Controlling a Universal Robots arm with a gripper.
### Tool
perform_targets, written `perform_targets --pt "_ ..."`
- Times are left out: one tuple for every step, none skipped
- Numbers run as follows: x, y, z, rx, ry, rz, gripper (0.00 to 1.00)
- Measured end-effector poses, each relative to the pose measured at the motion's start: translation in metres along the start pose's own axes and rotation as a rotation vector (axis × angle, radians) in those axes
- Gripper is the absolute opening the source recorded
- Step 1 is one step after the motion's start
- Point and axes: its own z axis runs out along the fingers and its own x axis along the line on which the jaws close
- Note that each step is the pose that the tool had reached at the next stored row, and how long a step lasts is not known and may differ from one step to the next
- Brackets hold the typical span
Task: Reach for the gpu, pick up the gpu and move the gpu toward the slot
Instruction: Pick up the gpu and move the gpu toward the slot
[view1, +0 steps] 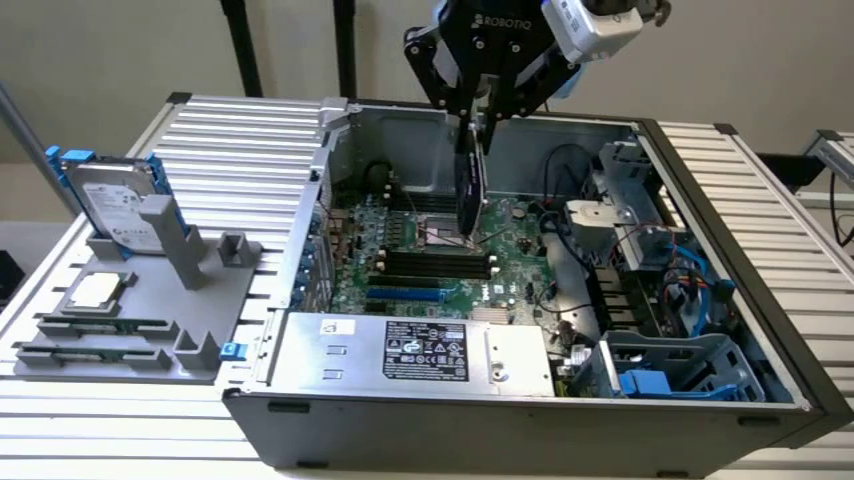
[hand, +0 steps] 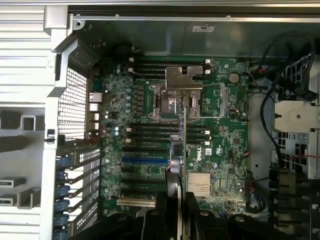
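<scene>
My gripper (view1: 478, 118) hangs over the open computer case (view1: 747, 330) and is shut on the gpu (view1: 469, 190). The card hangs edge-on as a thin dark blade above the green motherboard (view1: 441, 262). In the wrist view the gpu (hand: 184, 135) runs as a narrow line away from my gripper (hand: 176, 202), with its silver bracket (hand: 180, 79) at the far end over the processor socket. The blue slot (view1: 400, 296) lies on the board toward the exterior view's left of the card, also seen as the blue slot (hand: 145, 161) beside the card's line.
A silver hard drive with blue rails (view1: 118, 200) stands in a grey fixture (view1: 187, 290) outside the case, with memory sticks (view1: 96, 325) lying in it. Inside the case are the power supply (view1: 414, 350), black cables (view1: 574, 240) and a drive cage (view1: 667, 365).
</scene>
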Motion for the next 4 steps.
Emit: perform_targets --pt "0.0000 0.0000 0.0000 0.0000 0.0000 0.000 0.26" --pt "0.0000 0.0000 0.0000 0.0000 0.0000 0.000 0.26" --pt "0.0000 0.0000 0.0000 0.0000 0.0000 0.000 0.26" --pt "0.0000 0.0000 0.0000 -0.0001 0.0000 0.000 0.26"
